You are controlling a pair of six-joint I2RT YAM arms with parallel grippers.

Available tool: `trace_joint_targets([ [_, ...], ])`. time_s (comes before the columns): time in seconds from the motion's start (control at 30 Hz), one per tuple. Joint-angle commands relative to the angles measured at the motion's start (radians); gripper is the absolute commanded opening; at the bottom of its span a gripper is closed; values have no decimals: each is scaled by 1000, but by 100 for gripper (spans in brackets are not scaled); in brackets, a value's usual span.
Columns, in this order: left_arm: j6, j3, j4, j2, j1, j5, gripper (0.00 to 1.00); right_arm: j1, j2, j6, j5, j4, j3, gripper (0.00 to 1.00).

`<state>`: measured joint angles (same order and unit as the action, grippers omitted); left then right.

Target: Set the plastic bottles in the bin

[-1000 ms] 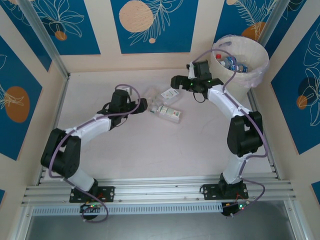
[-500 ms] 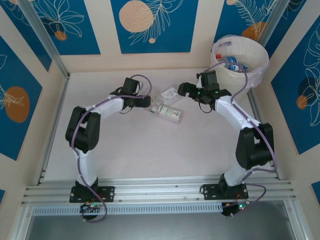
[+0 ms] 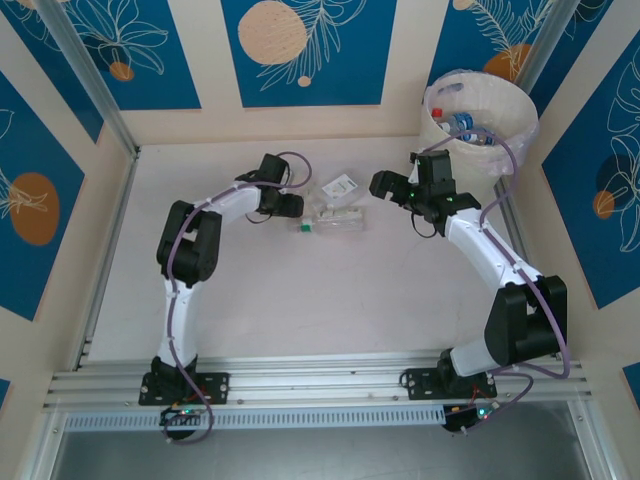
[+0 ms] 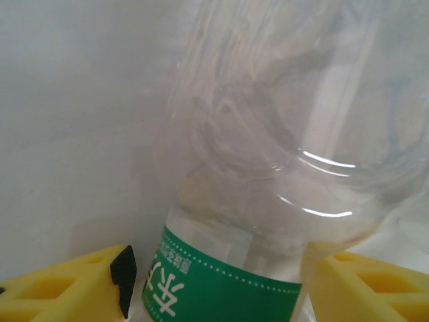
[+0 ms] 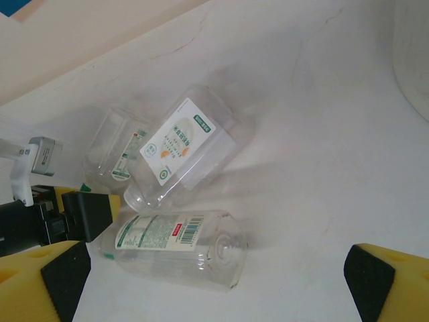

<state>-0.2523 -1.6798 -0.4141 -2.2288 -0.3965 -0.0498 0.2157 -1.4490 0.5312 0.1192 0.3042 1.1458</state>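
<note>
Here, my left gripper (image 4: 221, 288) straddles the green-label bottle (image 4: 268, 168) lying mid-frame from above on the surface (image 3: 300, 300) to lift it, though I cannot tell if it pinches, while my right gripper (image 5: 216, 278) hangs spread near two other bottles (image 5: 175, 247), ready for the bin (image 3: 478, 160) at upper right.

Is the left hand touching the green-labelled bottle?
Cannot tell. Left wrist view: the green-labelled bottle sits between the left hand's fingers; neither contact nor gap is plain.
</note>
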Motion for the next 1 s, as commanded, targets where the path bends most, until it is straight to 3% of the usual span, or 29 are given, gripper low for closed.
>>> trace_joint_targets([
  [0.0, 5, -22, -43, -15, 8, 12, 64, -3, 19, -6, 9, -5, -11, 99],
  [0.43, 21, 106, 31, 104, 8, -9, 32, -4, 21, -1, 12, -7, -19, 99],
  [0.8, -34, 422, 269, 375, 3, -164, 8, -3, 102, 50, -10, -120, -95, 99],
  [0.9, -50, 482, 319, 441, -6, -239, 0, -4, 127, 59, -75, -165, -118, 99],
  [0.97, -57, 521, 358, 482, -16, -277, 0, -5, 139, 70, -125, -191, -130, 99],
])
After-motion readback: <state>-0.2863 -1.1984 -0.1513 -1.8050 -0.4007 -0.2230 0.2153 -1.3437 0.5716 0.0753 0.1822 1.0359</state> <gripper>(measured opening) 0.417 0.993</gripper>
